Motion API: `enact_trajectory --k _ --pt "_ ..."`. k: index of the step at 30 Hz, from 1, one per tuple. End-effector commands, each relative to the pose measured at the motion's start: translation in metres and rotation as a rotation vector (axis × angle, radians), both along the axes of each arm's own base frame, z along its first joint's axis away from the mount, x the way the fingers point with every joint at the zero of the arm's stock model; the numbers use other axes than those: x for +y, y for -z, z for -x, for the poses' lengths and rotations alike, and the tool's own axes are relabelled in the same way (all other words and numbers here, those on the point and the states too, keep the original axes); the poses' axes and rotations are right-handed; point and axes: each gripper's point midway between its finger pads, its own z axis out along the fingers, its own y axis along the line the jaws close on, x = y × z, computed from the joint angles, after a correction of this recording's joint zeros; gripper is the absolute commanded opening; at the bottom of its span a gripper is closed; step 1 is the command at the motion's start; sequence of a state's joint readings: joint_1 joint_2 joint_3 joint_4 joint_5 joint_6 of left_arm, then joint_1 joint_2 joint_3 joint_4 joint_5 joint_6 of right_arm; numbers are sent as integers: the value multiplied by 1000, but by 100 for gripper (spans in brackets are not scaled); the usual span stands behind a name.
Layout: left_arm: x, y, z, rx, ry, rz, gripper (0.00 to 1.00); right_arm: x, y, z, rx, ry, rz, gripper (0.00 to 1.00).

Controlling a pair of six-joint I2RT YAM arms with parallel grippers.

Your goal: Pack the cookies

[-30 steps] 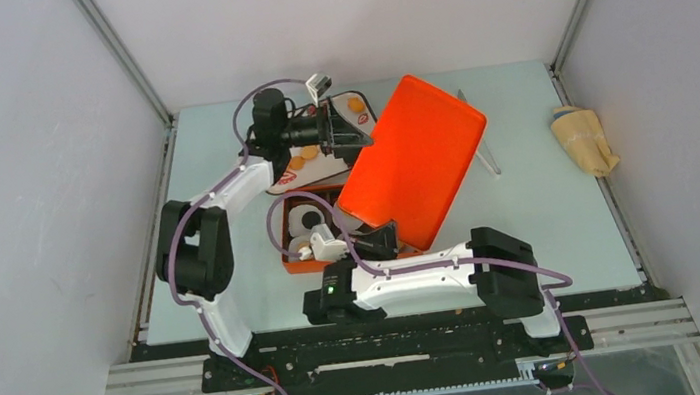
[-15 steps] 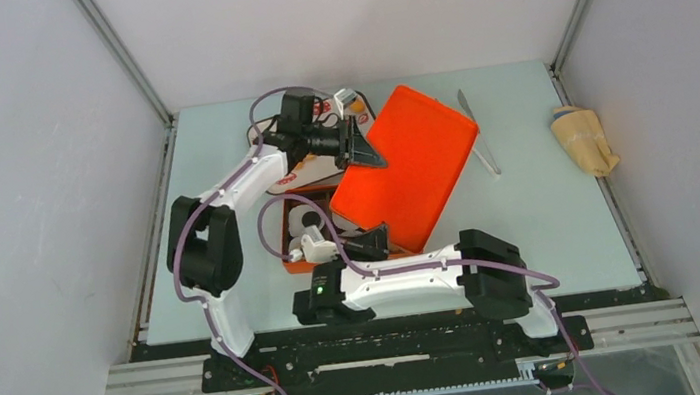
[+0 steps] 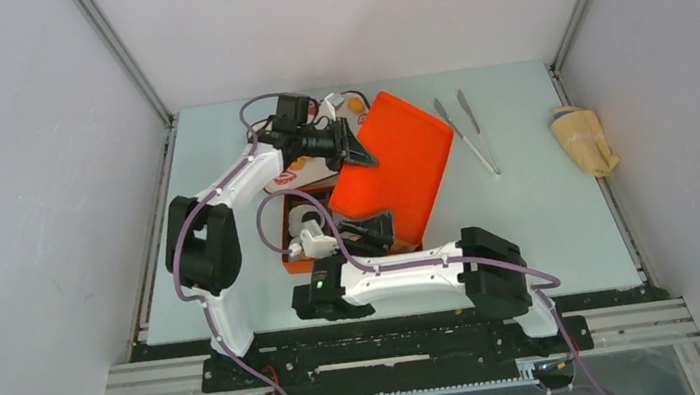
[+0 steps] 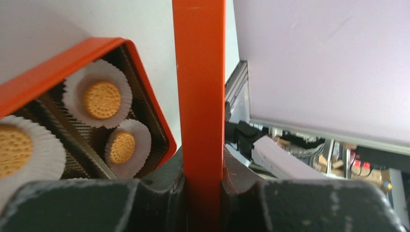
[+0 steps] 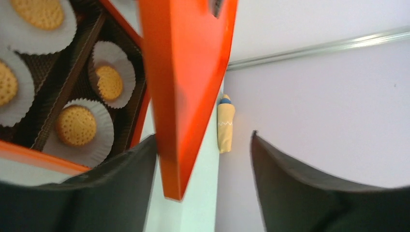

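The left gripper (image 4: 203, 180) is clamped tight on one edge of a flat rectangular orange lid (image 4: 198, 82); in its wrist view the dark fingers (image 4: 159, 186) press both faces of that edge, which runs straight up between them. From above, the left gripper (image 3: 352, 149) holds the orange lid (image 3: 401, 166) at its left edge, and the lid slopes over the right end of the tin.

The right gripper (image 5: 203, 145) stands well open with nothing in its hold; the near corner of the orange lid (image 5: 186, 87) hangs between its fingers, close beside the left one and well apart from the right one; whether it touches the left finger cannot be told. From above, the right gripper (image 3: 375, 227) sits at the lid's near edge, over the tin.

The golden round cookies (image 4: 102, 100) lie in an open rectangular orange tin (image 4: 58, 65) with dark dividers, each one flat in its own white fluted paper cup (image 4: 72, 92); the right wrist view shows more cookies (image 5: 75, 125) in the tin (image 5: 29, 154), one to a paper cup (image 5: 104, 140). From above, the tin (image 3: 291, 255) rests on the pale table (image 3: 549, 213) between the two arms, partly covered by the lid.

A white tray with red prints (image 3: 318, 171) lies just beyond the tin, under the left arm; a pair of thin metal tongs (image 3: 465, 136) lies right of the lid; a beige cloth bundle (image 3: 581, 139) rests at the table's right edge, also seen past the lid from the right wrist (image 5: 225, 125).
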State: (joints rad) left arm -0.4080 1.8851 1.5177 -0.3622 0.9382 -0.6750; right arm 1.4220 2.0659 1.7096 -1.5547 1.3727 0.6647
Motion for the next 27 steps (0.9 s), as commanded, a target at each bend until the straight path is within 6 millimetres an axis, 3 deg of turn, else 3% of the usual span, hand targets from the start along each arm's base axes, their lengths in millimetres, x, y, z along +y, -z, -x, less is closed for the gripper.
enact_trajectory --k 1,5,11,14,15,17,20,23,27 --pt "23 -23 -37 -10 -139 30 0 -9 -60 -7 -126 -24 -98 84" --pt "36 -35 -57 17 -198 49 0 -16 -75 -8 -129 -7 -181 98" --pt "51 -56 -75 31 -282 50 0 -41 -121 -10 -136 26 -387 99" --pt "59 -66 -86 49 -333 58 0 -49 -131 -12 -54 3 -521 98" --pt "63 -67 -89 57 -359 51 0 -34 -127 -12 25 -50 -661 98" --pt "73 -69 -94 61 -412 26 0 -27 -135 -7 165 -161 -920 98" --pt "86 -76 -93 21 -488 -28 0 -45 -150 -10 265 -210 -1212 98" --pt "99 -82 -89 -47 -550 -95 0 -72 -158 -20 274 -171 -1304 98" --pt "107 -87 -78 -125 -586 -125 0 -82 -156 -30 332 -154 -1421 97"
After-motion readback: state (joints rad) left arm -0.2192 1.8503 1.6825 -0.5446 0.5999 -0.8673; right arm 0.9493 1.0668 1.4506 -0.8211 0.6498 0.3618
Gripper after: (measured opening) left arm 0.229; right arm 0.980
